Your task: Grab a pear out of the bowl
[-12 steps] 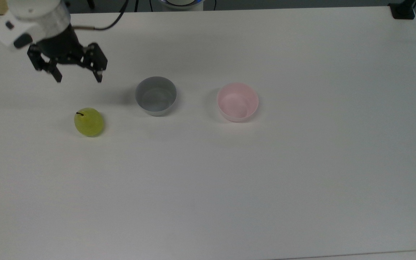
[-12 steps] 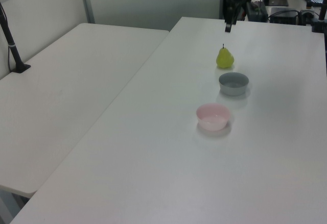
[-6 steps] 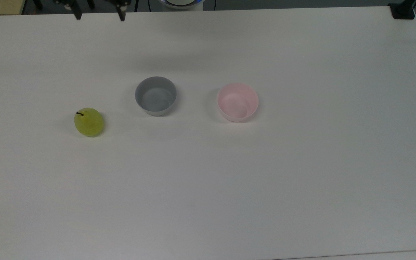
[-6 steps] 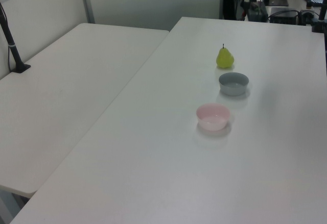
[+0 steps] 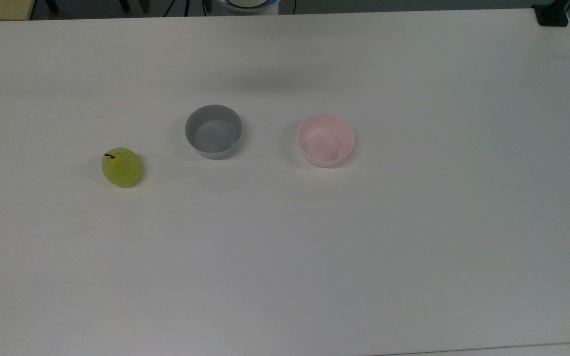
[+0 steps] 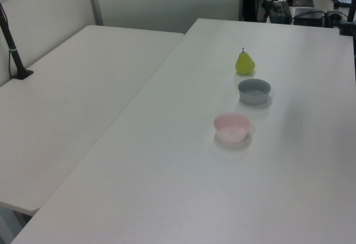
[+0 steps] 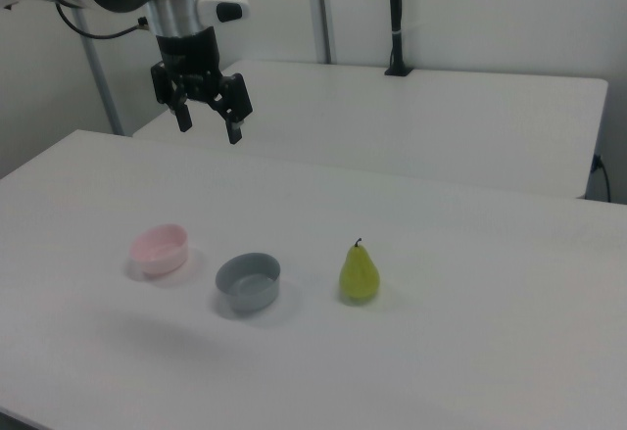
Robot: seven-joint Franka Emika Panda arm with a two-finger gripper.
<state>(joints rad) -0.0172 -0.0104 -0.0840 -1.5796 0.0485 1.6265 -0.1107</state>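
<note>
- In the upper left of the right view, the pincer (image 7: 206, 123) hangs high above the table (image 7: 470, 352), its two dark fingers spread apart with nothing between them
- The arm above it is cut off by the right view's left and top edges, so only the white wrist and a cable show
- The pear (image 5: 121, 167) stands upright on the bare table at the left of the top view, stem up, well apart from the pincer
- It sits in neither bowl; in the right view the pear (image 7: 360, 273) is right of the grey bowl (image 7: 249, 281), near it but not touching
- The pink bowl (image 5: 325, 139) lies near the middle of the top view, right of the grey bowl (image 5: 213, 131); both insides look bare
- In the left view the three form a line running away from the camera: pink bowl (image 6: 232, 127) nearest, grey bowl (image 6: 254, 90) next, pear (image 6: 244, 63) farthest
- At the upper right of the left view, dark equipment past the table's far edge is too cluttered to make out
</note>
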